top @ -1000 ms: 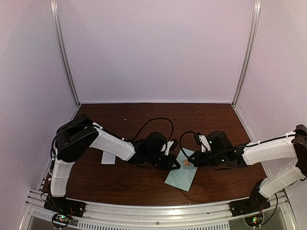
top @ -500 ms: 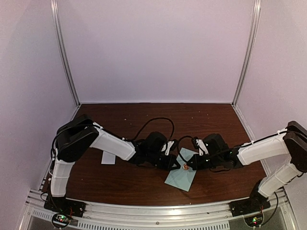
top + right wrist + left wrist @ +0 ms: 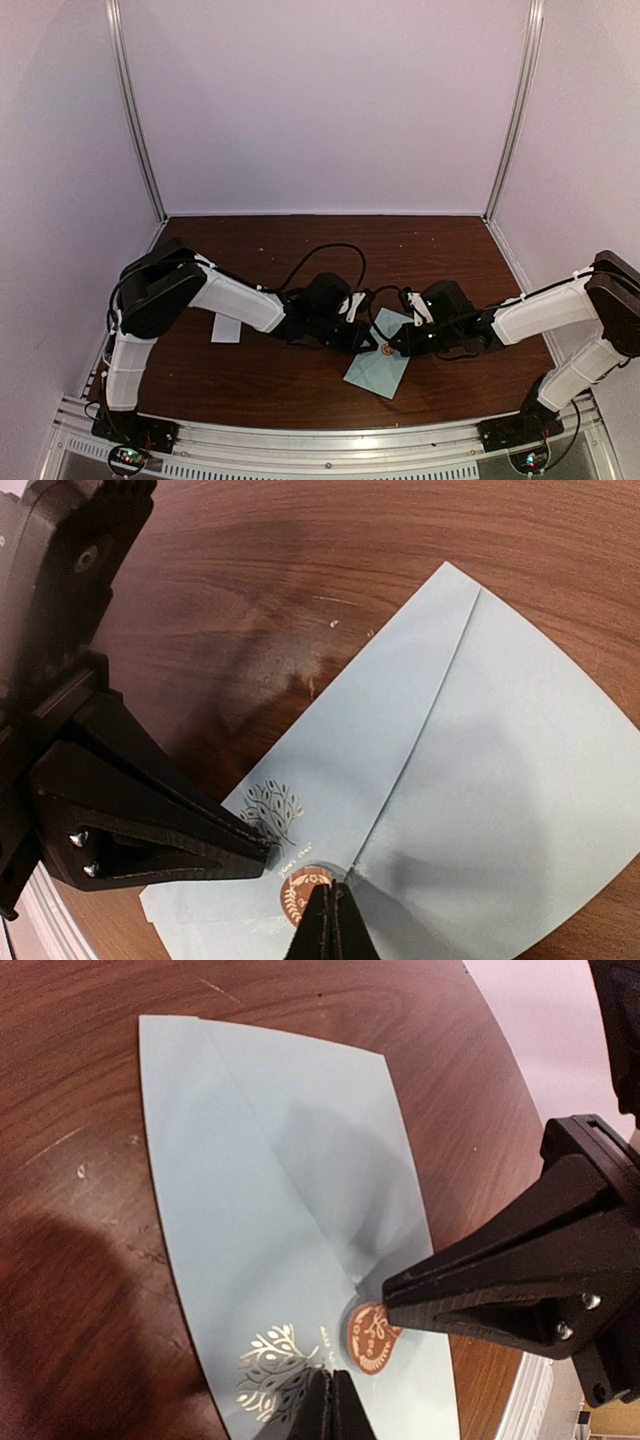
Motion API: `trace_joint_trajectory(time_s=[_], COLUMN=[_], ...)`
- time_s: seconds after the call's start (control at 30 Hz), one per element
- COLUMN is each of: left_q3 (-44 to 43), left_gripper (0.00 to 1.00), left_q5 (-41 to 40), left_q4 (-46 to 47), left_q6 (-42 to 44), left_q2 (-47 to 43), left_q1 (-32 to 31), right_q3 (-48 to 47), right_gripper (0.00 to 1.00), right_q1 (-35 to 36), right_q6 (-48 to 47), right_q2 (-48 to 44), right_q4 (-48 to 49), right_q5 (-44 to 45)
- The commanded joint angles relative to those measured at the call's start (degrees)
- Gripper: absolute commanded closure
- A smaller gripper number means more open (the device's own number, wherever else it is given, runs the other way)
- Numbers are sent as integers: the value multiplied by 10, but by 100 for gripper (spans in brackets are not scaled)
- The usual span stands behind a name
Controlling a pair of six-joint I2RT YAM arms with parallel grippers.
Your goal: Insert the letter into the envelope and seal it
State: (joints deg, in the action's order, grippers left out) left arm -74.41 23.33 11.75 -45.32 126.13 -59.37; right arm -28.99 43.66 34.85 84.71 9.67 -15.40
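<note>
The envelope point(image 3: 260, 1190) lies flat on the table point(image 3: 280, 250), between the two arms and near the front edge, turned at an angle to that edge. Its pointed flap is folded down. A round copper-coloured seal point(image 3: 303, 895) sits at the flap tip, beside a gilt tree motif point(image 3: 272, 1365).

No letter is visible outside the envelope, so judge it to be already inserted. Sealing appears to be in its final stage: only pressing the seal firm and withdrawing the arms remains.

The left gripper point(image 3: 325, 1395) has its fingers pressed together with nothing between them. Its tip rests on the envelope at the tree motif, just beside the seal. The right gripper point(image 3: 328, 905) also has its fingers pressed together, and its tip bears on the edge of the seal at the flap point. You cannot tell from these views whether the seal is fully bonded.

The table is dark brown wood, with light scuffs and specks. A white strip point(image 3: 226, 330) lies under the left arm, well apart from the envelope. Pale walls point(image 3: 320, 100) with metal posts point(image 3: 135, 110) enclose the cell.
</note>
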Motion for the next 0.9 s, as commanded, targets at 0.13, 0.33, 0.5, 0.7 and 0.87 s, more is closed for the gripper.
trace_joint_trajectory(time_s=[0.13, 0.33, 0.5, 0.7, 0.87], left_q3=[-31, -35, -42, -43, -32], left_gripper=[100, 100, 100, 100, 100], left_q5=[1, -4, -13, -5, -5], left_q4=[-8, -9, -10, -11, -16], left_q6=[13, 15, 19, 20, 14], left_q2=[11, 8, 7, 22, 38], left_q1=[-5, -7, -11, -11, -11], right_q3=[-9, -10, -10, -11, -12], right_gripper=[100, 100, 100, 100, 100], right_q1=[2, 1, 2, 1, 2], right_q6=[-4, -4, -4, -4, -4], right_q2=[5, 2, 3, 4, 4], right_q4=[3, -1, -2, -2, -4], right_q5=[11, 16, 16, 16, 17])
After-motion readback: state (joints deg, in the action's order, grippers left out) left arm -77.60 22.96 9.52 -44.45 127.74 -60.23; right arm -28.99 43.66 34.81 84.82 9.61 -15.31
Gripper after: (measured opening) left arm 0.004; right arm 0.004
